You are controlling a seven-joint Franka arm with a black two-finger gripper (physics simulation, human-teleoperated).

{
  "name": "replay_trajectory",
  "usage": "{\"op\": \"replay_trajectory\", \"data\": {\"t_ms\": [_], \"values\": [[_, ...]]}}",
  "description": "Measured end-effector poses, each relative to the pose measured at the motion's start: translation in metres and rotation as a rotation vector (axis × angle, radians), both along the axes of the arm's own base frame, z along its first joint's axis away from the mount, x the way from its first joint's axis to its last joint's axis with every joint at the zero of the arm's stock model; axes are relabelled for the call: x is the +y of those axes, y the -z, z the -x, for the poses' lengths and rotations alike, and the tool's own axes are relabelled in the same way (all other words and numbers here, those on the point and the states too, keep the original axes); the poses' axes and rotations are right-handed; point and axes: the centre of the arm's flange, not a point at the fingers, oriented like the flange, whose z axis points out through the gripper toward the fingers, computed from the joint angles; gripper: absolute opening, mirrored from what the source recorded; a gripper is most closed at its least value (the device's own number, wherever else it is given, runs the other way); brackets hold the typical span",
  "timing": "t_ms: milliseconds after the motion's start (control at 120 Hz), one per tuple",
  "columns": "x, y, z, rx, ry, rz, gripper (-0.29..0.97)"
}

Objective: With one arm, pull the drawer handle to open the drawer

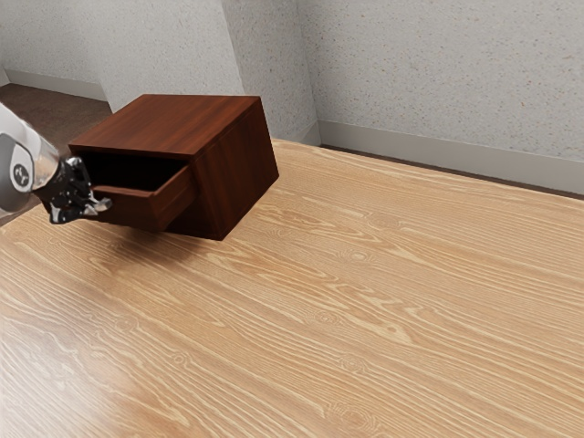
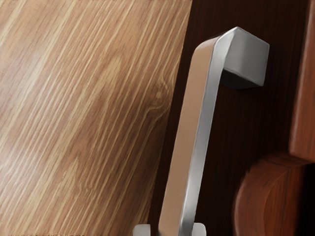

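A dark wooden cabinet (image 1: 228, 155) stands on the table at the back of the exterior view's left. Its single drawer (image 1: 169, 196) is slid partway out toward the arm, with a dark gap showing above it. My black gripper (image 1: 84, 205) is at the drawer's front face. In the wrist view the silver bar handle (image 2: 197, 137) runs along the dark drawer front (image 2: 241, 132), and two grey fingertips (image 2: 141, 229) flank it, with a gap showing on the left. The gripper is around the handle but not closed tight on it.
The light wooden table (image 1: 365, 310) stretches wide to the exterior view's right and toward the front. A speckled wall (image 1: 438, 64) with a grey baseboard runs behind the table. A rounded wooden shape (image 2: 275, 196) sits blurred near the hand.
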Motion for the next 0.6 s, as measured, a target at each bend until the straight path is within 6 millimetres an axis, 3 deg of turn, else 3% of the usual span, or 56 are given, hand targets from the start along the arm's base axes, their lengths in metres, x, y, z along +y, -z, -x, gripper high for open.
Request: {"op": "replay_trajectory", "data": {"t_ms": [417,517,600], "values": [[-0.009,-0.001,0.052,-0.002,-0.028,0.036,-0.1],[-0.014,-0.006,0.057,-0.01,-0.024,0.035,-0.09],[-0.018,-0.01,0.06,-0.015,-0.017,0.029,-0.02]]}}
